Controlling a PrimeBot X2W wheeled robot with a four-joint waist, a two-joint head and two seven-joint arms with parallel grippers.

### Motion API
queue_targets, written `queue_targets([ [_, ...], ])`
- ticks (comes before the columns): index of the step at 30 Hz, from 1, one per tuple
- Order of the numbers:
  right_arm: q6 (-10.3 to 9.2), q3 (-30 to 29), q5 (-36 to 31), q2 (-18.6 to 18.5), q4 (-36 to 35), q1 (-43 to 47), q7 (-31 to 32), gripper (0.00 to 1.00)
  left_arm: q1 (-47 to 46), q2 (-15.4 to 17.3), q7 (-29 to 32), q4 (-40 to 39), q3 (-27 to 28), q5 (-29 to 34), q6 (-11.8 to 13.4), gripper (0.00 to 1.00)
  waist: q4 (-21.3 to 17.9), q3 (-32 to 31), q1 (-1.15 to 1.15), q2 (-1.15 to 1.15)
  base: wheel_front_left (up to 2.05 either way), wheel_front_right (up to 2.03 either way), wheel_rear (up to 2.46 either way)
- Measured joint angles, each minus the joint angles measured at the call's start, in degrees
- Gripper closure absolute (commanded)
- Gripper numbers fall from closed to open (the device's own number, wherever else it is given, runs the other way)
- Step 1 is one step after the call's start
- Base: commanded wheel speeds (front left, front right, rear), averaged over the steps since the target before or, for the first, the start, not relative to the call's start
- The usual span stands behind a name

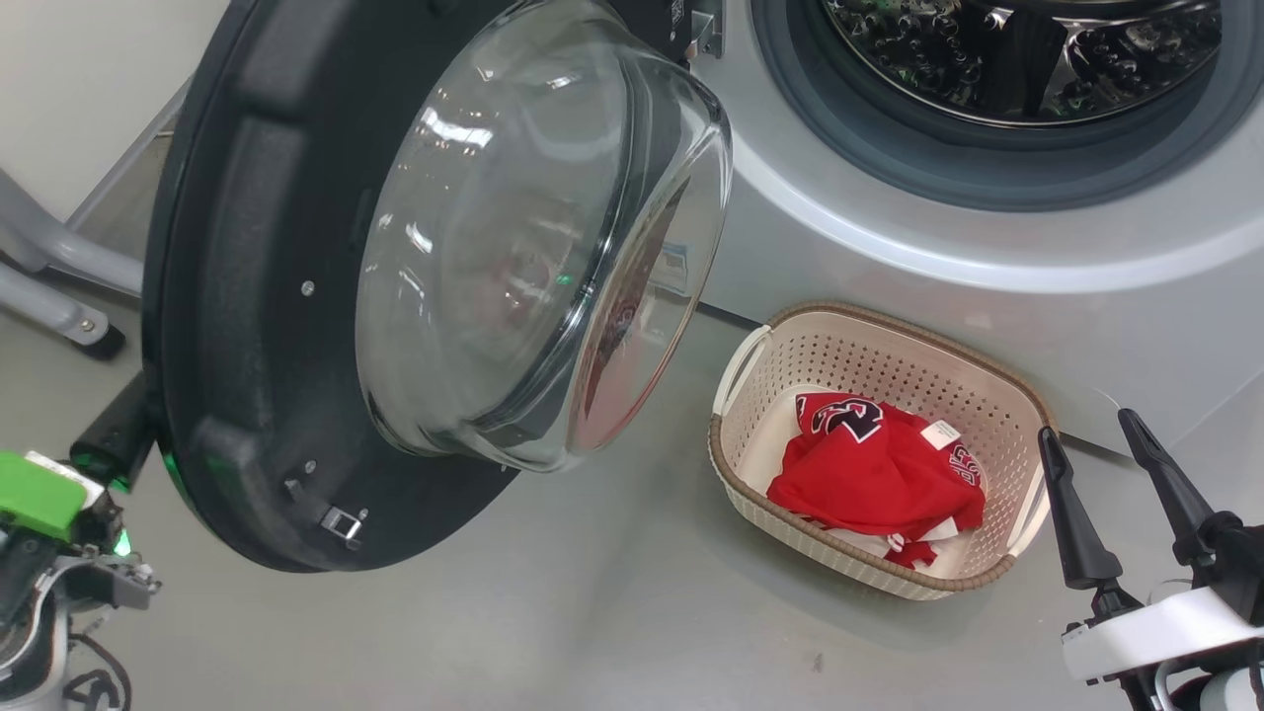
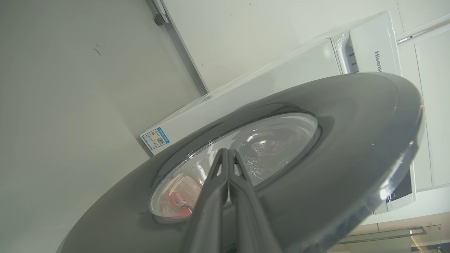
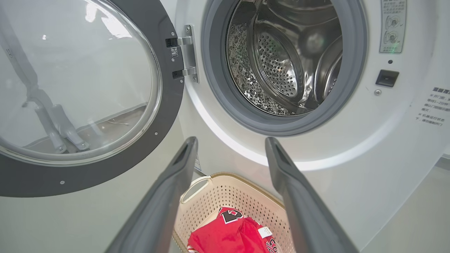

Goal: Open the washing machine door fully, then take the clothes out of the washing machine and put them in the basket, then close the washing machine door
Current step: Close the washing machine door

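Clothes (image 1: 869, 474), crumpled red, are cradled in the perforated oval basket (image 1: 889, 360); left claw (image 2: 227, 151) is pinched together, right claw (image 1: 1086, 427) spread apart.

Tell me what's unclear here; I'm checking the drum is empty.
- Shiny steel drum: head view's top edge crops it; right wrist view's grey seal hides its near floor.
- Left gripper: whether it touches the round glossy black door, left wrist view.
- Red jersey lettering, head view: folds hide it.
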Motion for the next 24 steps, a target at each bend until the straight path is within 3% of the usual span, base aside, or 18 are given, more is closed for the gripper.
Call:
queue_targets([
  [24, 0.00, 0.6, 0.2, -0.1, -0.3, -1.0, 0.4, 0.00, 5.0, -5.2, 7.0, -6.9, -7.9, -5.6, -4.5, 1.00, -4.4, 0.9, 0.00, 0.00, 0.00, 0.00, 0.00],
])
